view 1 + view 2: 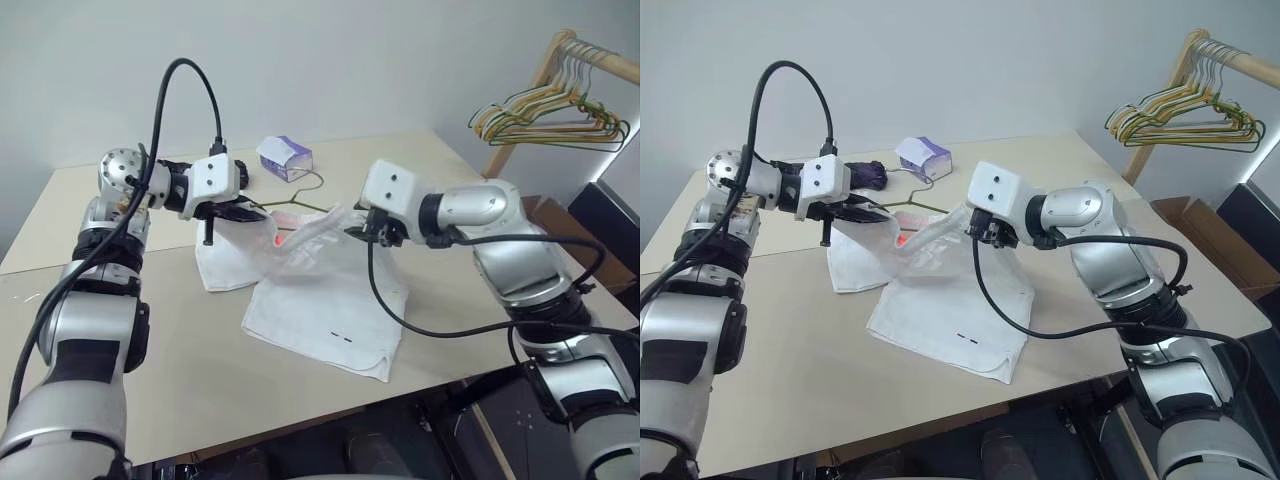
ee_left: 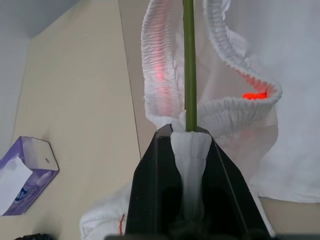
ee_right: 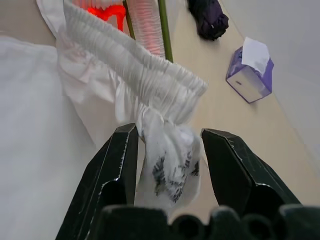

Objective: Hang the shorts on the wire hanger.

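2 head views look down over the table; 2 wrist views peer close along their fingers.

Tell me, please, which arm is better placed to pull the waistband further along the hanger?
Probably the right: its claw stands open around a bunched bit of the shorts, while the left claw is shut on waistband and hanger together.

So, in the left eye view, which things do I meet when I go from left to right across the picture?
left gripper holding the wire hanger and waistband → tissue box → white shorts → right gripper → bunch of coloured hangers on the wooden rack.
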Robot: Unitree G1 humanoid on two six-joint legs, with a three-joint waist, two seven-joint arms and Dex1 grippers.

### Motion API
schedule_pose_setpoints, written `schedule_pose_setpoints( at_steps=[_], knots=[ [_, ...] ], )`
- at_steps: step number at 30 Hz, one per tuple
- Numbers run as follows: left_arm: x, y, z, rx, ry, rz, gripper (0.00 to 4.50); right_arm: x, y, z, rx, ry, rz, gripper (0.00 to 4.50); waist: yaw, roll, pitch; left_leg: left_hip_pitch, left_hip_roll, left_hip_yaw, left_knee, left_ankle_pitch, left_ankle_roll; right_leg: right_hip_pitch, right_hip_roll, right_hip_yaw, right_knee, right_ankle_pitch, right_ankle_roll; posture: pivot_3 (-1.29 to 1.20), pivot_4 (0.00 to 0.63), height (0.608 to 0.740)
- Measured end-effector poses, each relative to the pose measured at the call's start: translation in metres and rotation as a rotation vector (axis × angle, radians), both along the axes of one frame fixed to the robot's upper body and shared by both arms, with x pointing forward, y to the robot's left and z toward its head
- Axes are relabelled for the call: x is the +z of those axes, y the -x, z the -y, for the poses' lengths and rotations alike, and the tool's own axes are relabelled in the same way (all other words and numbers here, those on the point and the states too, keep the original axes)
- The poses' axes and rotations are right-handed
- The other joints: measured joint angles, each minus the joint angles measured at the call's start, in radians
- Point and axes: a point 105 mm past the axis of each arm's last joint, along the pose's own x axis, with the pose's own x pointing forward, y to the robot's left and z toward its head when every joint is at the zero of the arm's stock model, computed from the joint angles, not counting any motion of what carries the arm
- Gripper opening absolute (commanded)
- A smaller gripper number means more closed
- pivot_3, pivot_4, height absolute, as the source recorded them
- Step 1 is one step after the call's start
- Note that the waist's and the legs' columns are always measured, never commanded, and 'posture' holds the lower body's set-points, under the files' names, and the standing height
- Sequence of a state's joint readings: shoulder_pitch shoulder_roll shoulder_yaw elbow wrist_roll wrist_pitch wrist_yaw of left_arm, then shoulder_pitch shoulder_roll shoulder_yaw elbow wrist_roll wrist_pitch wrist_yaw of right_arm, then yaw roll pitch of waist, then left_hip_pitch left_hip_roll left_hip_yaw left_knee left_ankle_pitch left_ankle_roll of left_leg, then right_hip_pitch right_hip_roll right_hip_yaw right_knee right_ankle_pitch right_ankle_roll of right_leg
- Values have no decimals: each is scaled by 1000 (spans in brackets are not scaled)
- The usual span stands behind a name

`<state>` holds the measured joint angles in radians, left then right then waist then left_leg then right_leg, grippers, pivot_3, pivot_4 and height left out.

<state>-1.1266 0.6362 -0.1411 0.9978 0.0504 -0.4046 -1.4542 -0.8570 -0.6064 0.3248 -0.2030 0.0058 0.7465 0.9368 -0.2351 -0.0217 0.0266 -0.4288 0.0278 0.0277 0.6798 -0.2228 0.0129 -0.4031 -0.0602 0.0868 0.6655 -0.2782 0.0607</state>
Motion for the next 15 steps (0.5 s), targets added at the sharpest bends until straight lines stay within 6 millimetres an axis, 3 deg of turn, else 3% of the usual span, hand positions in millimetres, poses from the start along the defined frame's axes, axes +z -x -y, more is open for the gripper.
schedule_pose_setpoints(
  at_steps=[5,15],
  knots=[
    [-2,0,6,-21,5,-2,43,13,1,-2,17,-69,-63,2430,0,0,0,0,0,0,0,0,0,0,0,0,0,0,0,-198,0,740],
    [-1,2,10,-41,28,-17,43,-8,-11,5,-40,-85,-199,2430,0,0,0,0,0,0,0,0,0,0,0,0,0,0,0,-184,0,740]
  ],
)
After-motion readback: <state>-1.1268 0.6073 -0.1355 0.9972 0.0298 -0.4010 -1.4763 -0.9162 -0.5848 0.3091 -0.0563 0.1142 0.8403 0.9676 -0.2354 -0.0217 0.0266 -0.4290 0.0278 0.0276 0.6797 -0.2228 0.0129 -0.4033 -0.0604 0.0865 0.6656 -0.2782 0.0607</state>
